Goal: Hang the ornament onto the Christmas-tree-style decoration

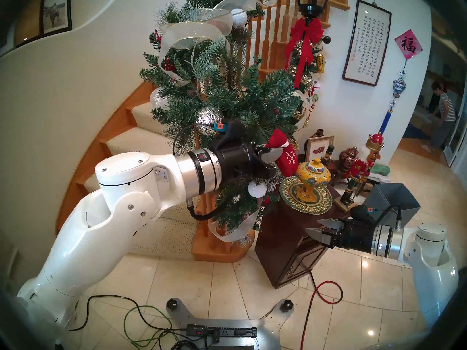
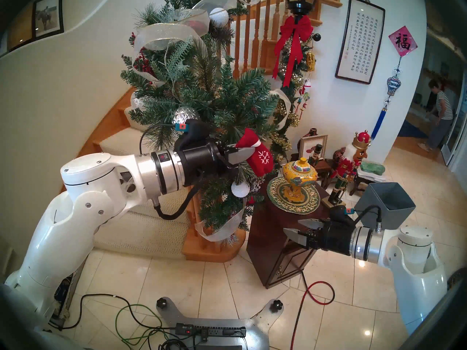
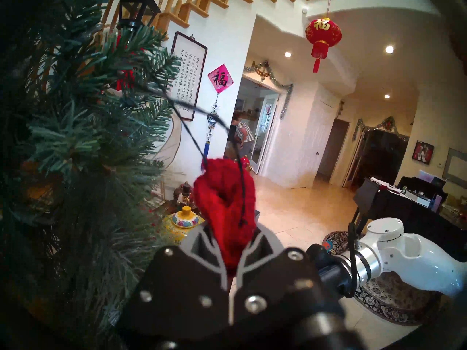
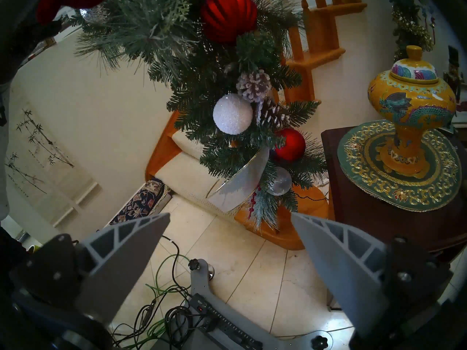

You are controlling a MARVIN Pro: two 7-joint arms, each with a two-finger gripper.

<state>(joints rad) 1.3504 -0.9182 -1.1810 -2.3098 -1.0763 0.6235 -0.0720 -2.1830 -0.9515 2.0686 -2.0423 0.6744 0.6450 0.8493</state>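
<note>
One red mitten ornament [image 1: 284, 152] is in play, and it sits pinched at its cuff between the closed fingers of the left end effector [image 1: 265, 157], just right of centre in the head view, pressed up against the lower boughs of the green garland [image 1: 227, 94] that fills the middle of the frame. From the left wrist view the mitten's thin black hanging loop [image 3: 192, 119] stands up above the red felt toward the nearest frosted twig at the left, but I can't tell whether it has caught on anything yet. So I'd judge the carry done and the hanging itself still to do: loop over a sprig, then let go. The right end effector [image 1: 319, 228] waits low at the right of the frame with its fingers spread apart and nothing between them, in front of the dark wooden counter [image 1: 290, 253]. Counting what I can: two arms, one mitten, one faceted silver ball [image 1: 207, 116] just above the left wrist, two snowy white balls, one high [image 1: 238, 16] and one low [image 1: 257, 189], and in the right wrist view two red baubles [image 4: 228, 14].
</note>
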